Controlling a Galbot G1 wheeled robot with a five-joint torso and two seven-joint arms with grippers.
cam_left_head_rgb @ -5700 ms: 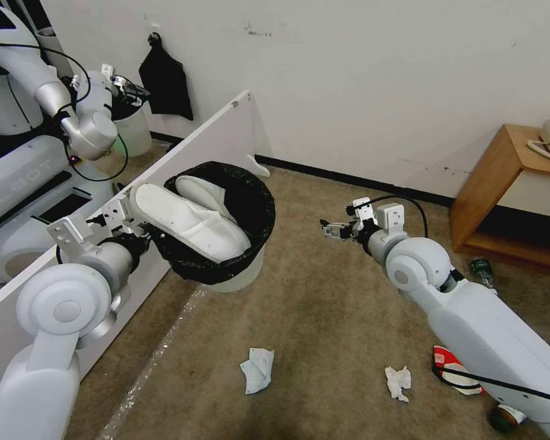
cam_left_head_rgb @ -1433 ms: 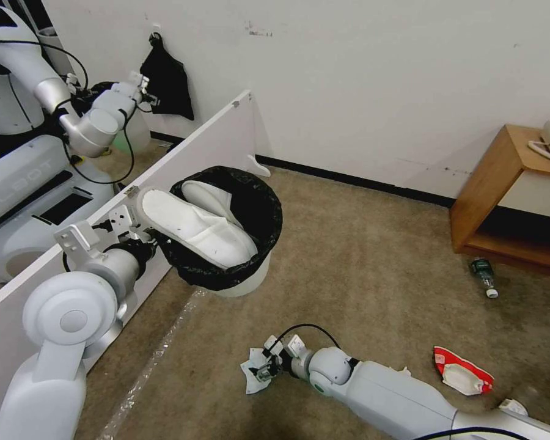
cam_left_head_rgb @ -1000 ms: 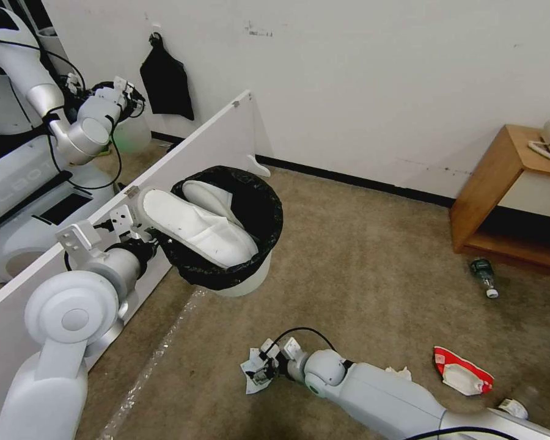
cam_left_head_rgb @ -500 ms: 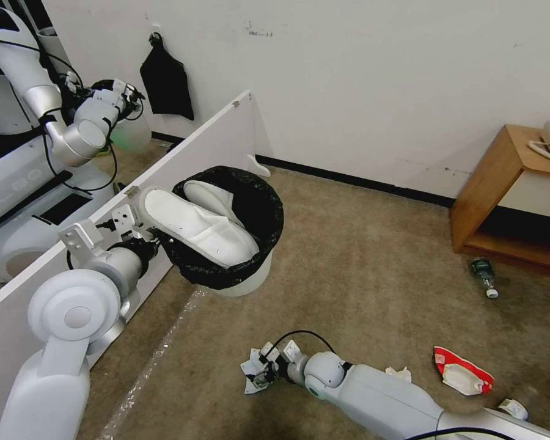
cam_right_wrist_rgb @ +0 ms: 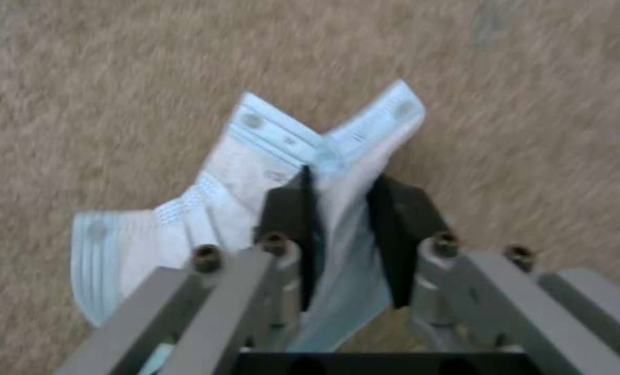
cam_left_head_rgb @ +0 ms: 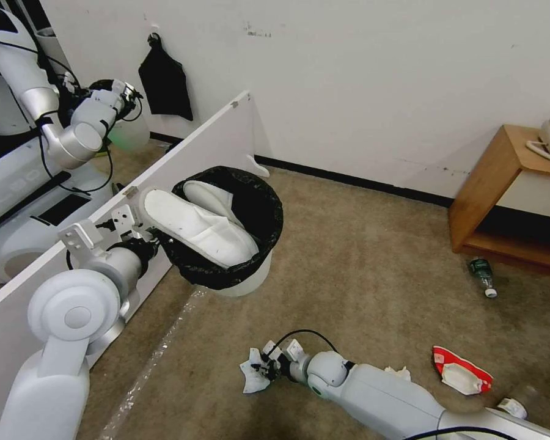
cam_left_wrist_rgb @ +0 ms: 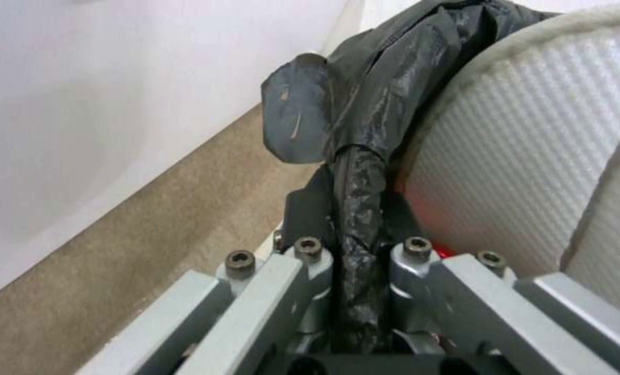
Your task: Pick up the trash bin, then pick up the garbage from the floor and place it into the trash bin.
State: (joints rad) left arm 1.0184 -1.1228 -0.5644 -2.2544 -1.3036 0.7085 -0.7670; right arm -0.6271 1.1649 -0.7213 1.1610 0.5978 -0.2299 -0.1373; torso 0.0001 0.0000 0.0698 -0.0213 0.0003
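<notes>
Head view: left gripper [cam_left_head_rgb: 145, 237] clamped on trash bin [cam_left_head_rgb: 226, 235] rim, bin aloft at 10 o'clock. Right gripper [cam_left_head_rgb: 263, 368] at 6 o'clock, fingers pinching face mask [cam_right_wrist_rgb: 255, 208] on carpet [cam_left_head_rgb: 360, 256].

We see a glossy, crinkled black plastic bag [cam_left_wrist_rgb: 355, 156], a white slipper [cam_left_wrist_rgb: 532, 156] of embossed cloth, a rough matt carpet [cam_right_wrist_rgb: 115, 62], and a soft pleated face mask [cam_right_wrist_rgb: 240, 172].
</notes>
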